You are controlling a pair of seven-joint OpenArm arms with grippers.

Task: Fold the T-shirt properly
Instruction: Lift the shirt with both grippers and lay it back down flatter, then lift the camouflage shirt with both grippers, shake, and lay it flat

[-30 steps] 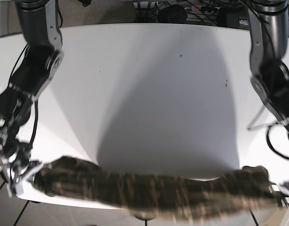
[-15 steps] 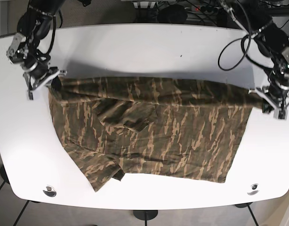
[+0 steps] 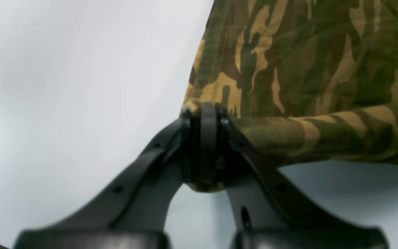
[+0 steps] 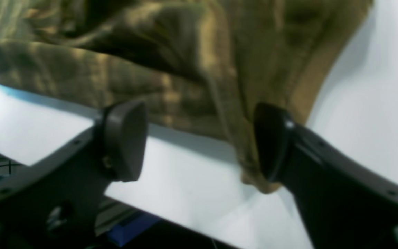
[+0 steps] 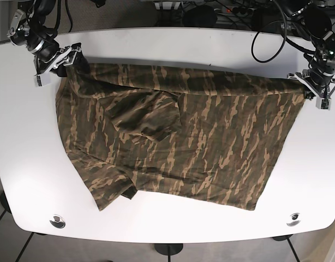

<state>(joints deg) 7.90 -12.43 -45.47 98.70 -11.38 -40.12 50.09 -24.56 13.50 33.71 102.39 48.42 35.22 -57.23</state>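
The camouflage T-shirt (image 5: 184,136) lies spread over the white table (image 5: 173,49), with a folded-over patch left of centre and a bunched lower left corner. My left gripper (image 5: 316,90), on the base view's right, is shut on the shirt's far right corner. In the left wrist view its jaws (image 3: 204,114) pinch the fabric's edge (image 3: 306,62) just above the table. My right gripper (image 5: 53,63) is at the shirt's far left corner. In the blurred right wrist view its fingers (image 4: 199,138) stand wide apart, and the cloth (image 4: 185,62) hangs between them, against the right-hand pad.
Cables and power strips (image 5: 222,11) lie behind the table's far edge. Two round fittings (image 5: 57,221) (image 5: 292,219) sit near the table's front corners. One side of the shirt lies near the front edge (image 5: 173,237).
Both grippers have moved toward the table's far edge, dragging the shirt's top edge with them. The shirt has gone from hanging in the air between both grippers to lying spread on the table.
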